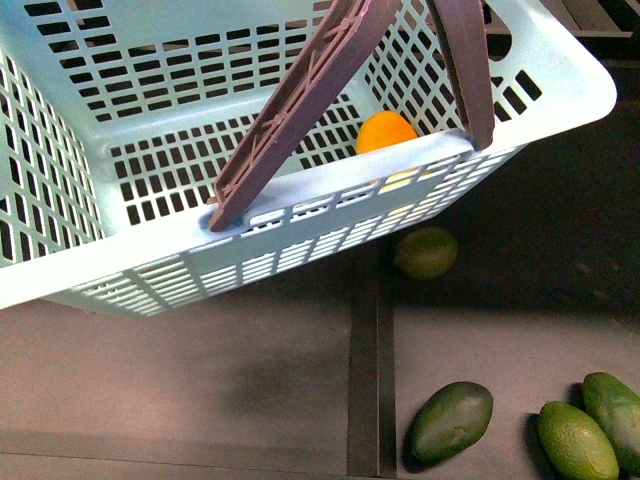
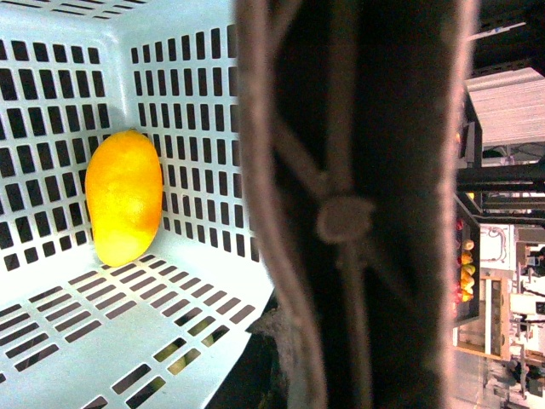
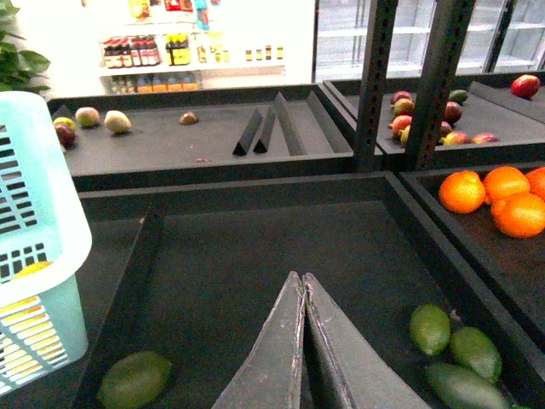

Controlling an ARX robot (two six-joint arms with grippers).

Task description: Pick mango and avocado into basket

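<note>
Front view: turquoise basket [image 1: 90,120] fills upper frame, brown handles [image 1: 300,110] raised. Mango [image 1: 385,132] lies inside basket, against slotted wall. Dark avocado [image 1: 450,421] rests on dark surface [image 1: 200,380] below basket. Right claw [image 3: 302,294] pressed together, empty. Left claw unseen.

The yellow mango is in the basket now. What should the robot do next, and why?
Probably open the right gripper and reach toward an avocado. The mango lies inside the basket, while the avocados sit outside it, and the right fingers are shut, holding nothing.
</note>
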